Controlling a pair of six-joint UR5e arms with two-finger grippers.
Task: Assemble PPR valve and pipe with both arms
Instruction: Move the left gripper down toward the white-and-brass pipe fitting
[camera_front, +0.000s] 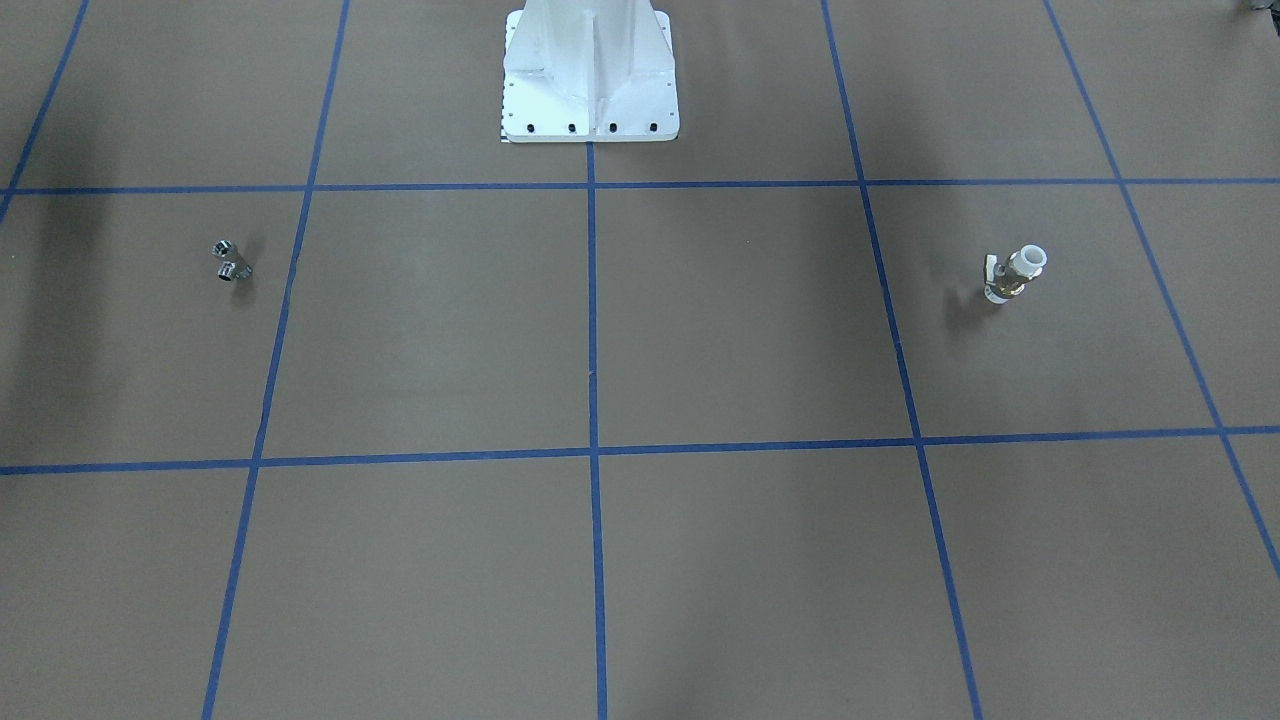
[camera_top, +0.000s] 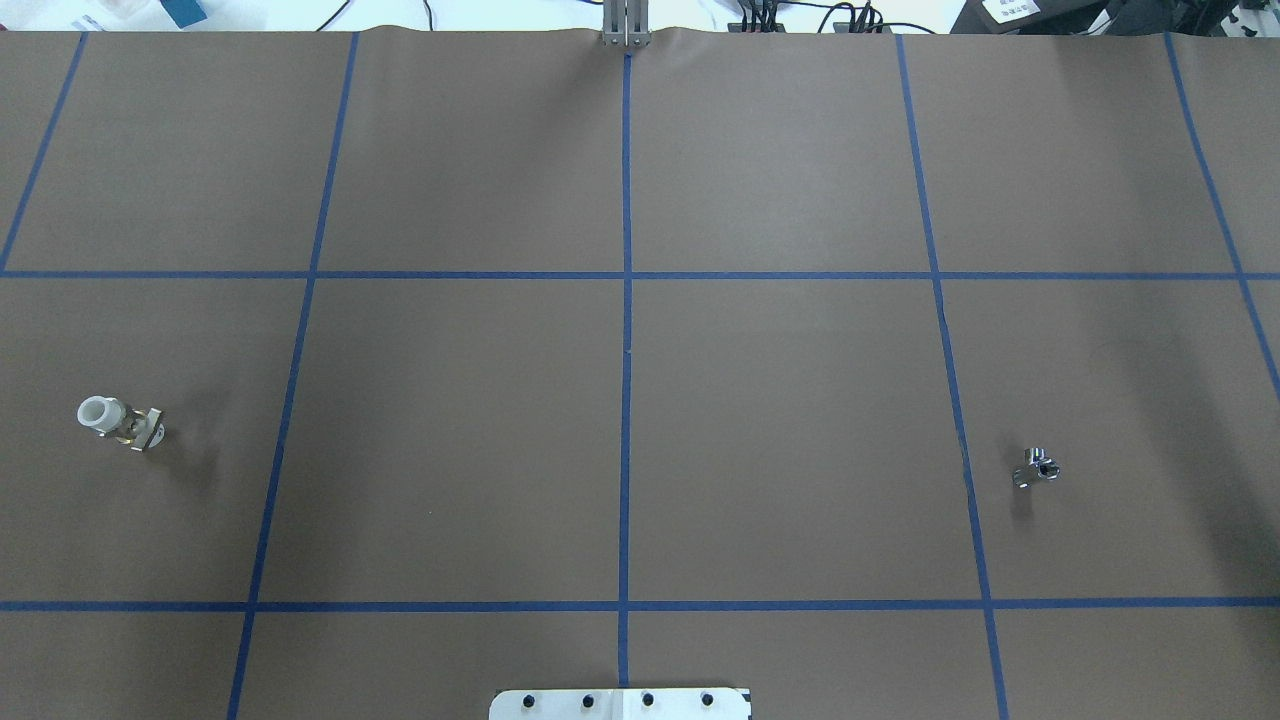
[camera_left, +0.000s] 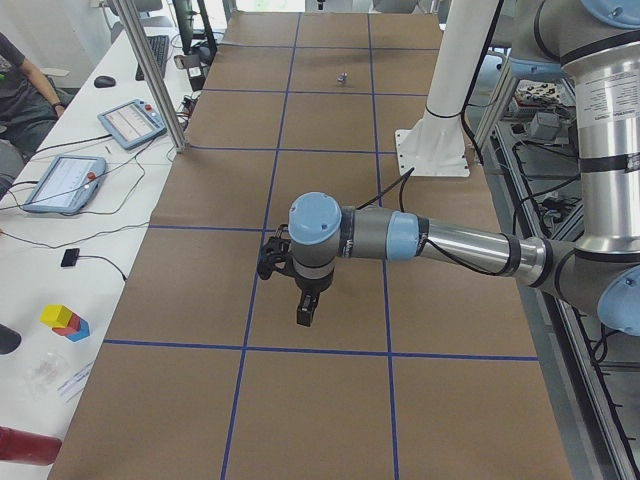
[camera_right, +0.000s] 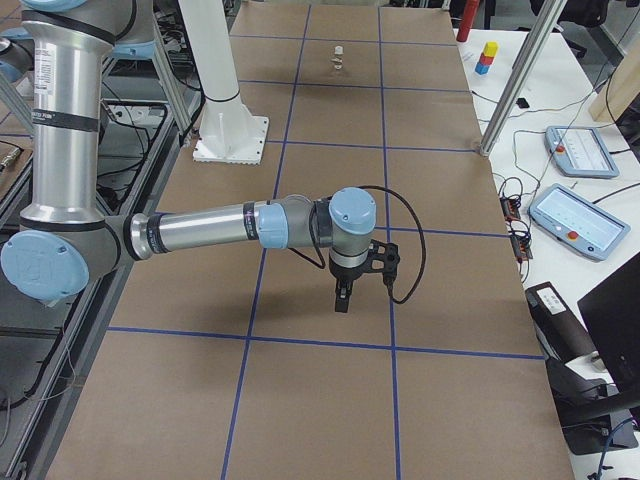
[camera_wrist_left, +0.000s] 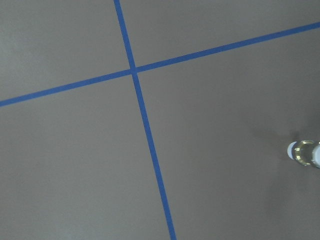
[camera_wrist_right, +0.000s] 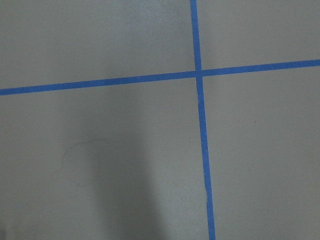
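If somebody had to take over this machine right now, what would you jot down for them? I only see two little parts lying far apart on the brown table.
Left tool: hangs above the table and holds neither part. Whether it is open or shut cannot be told from the side view.
Right tool: the same, on the other side.
PPR valve: on the table on the robot's left side, ungrasped.
Pipe: on the table on the robot's right side, far from the valve, ungrasped.
Done: nothing yet.
Left: pick up each part, bring them together, join them.
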